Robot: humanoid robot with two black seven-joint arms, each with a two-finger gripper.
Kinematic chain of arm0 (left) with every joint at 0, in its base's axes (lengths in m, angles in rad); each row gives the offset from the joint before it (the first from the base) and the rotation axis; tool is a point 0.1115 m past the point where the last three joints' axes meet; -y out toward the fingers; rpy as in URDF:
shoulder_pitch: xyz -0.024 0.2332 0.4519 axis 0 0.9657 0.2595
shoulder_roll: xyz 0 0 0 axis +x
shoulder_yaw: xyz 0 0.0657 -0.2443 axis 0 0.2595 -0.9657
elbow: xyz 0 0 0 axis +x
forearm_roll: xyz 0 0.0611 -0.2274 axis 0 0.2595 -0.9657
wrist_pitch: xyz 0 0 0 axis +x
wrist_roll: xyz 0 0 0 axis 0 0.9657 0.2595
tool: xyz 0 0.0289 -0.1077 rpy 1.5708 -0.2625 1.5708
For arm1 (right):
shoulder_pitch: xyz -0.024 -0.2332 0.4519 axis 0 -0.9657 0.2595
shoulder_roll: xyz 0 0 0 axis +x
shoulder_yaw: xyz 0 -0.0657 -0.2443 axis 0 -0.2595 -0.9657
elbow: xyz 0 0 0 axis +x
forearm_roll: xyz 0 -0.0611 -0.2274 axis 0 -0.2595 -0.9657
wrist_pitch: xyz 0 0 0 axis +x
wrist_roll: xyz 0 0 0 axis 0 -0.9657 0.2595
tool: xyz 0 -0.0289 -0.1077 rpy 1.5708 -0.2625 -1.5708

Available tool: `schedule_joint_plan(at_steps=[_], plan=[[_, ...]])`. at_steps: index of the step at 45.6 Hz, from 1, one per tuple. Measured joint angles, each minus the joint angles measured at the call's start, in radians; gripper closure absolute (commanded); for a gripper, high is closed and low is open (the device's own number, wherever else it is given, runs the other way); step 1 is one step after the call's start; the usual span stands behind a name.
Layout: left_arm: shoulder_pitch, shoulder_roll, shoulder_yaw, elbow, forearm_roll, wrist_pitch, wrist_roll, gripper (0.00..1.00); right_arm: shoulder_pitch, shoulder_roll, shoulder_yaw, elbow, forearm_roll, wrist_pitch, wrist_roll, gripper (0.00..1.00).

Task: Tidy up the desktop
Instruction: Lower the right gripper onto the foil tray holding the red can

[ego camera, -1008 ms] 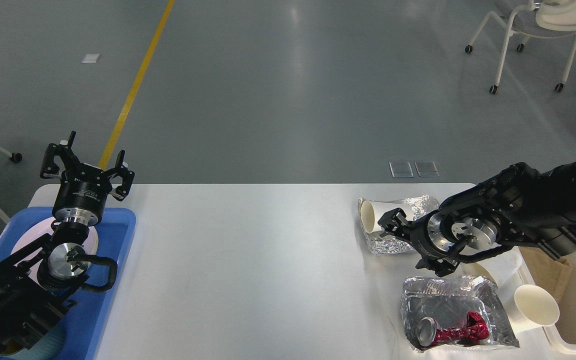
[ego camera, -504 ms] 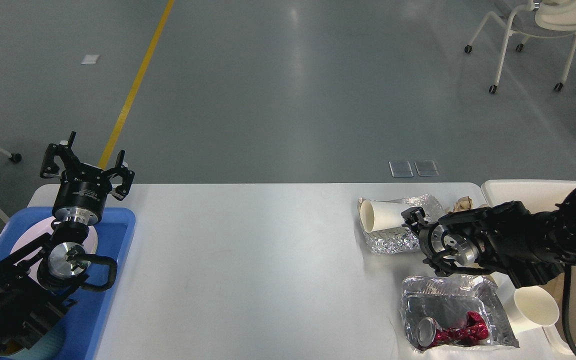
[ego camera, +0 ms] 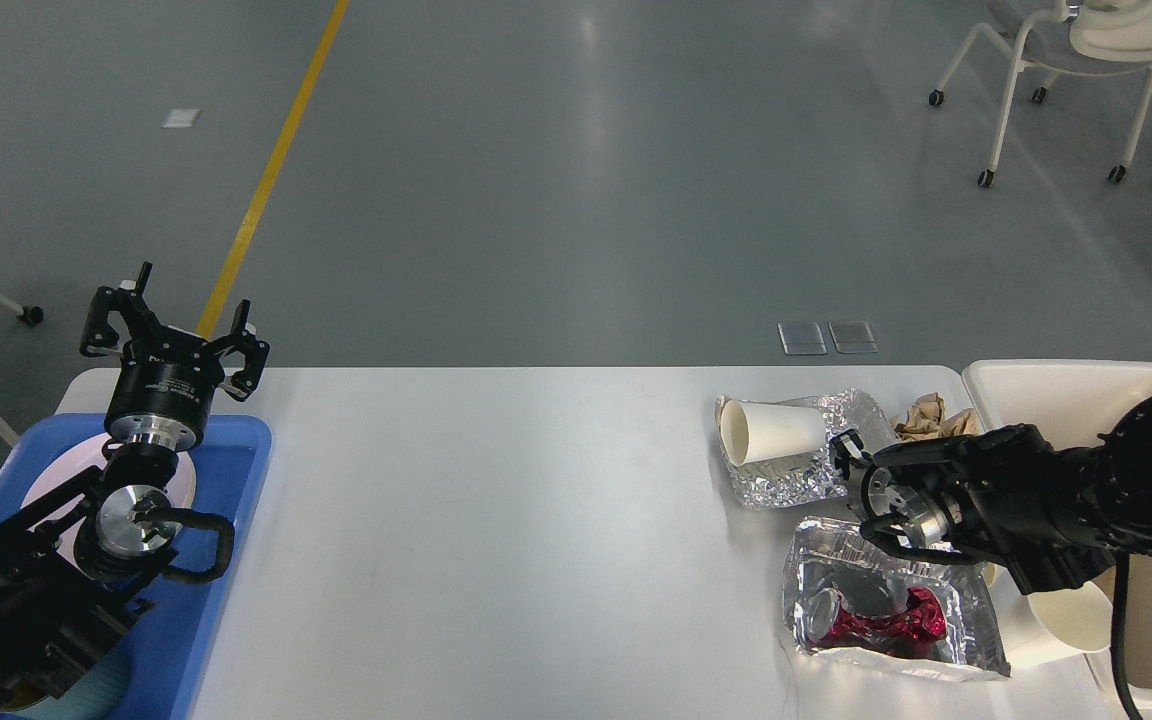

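The step in hand looks like clearing the litter at the right end of the worktop [ego camera: 496, 520], the broad white surface that fills the lower part of the head view. There a white paper cup [ego camera: 771, 432] lies on its side on a crumpled foil sheet [ego camera: 816, 470], a wad of brown paper [ego camera: 931, 418] sits just beyond it, and a foil tray [ego camera: 886, 610] nearer the robot holds a crushed red can [ego camera: 866, 620]. A second paper cup [ego camera: 1061, 620] stands beside the tray, partly hidden by the arm, and a cream bin [ego camera: 1066, 385] rises at the worktop's right edge. The right hand [ego camera: 851, 462] reaches in low from the right, forearm roughly level, its tip at the edge of the foil sheet and just above the far rim of the tray; it is seen end-on and dark, so I cannot tell how far its fingers are parted or whether it grips anything. The next move, I judge, calls for lifting the foil with the cup on it, without crushing it loose, then carrying it across to the bin. The left hand [ego camera: 176, 335] is raised above the blue tray [ego camera: 226, 560] at the worktop's left end, pointing level, away from the robot, fingers spread wide and holding nothing; a white plate [ego camera: 56, 485] lies in that tray beneath the arm.
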State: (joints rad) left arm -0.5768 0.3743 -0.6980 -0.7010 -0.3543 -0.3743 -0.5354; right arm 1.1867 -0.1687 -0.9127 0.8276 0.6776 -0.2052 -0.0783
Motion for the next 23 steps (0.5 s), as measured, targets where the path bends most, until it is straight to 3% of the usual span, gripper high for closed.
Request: schedule_joint_plan(at_steps=[23], plan=[[0.0,0.0,0.0,0.0,0.0,0.0,0.0,0.03,0.044,-0.038,-0.011,0.041,-0.017,0.013,-0.007,1.0]])
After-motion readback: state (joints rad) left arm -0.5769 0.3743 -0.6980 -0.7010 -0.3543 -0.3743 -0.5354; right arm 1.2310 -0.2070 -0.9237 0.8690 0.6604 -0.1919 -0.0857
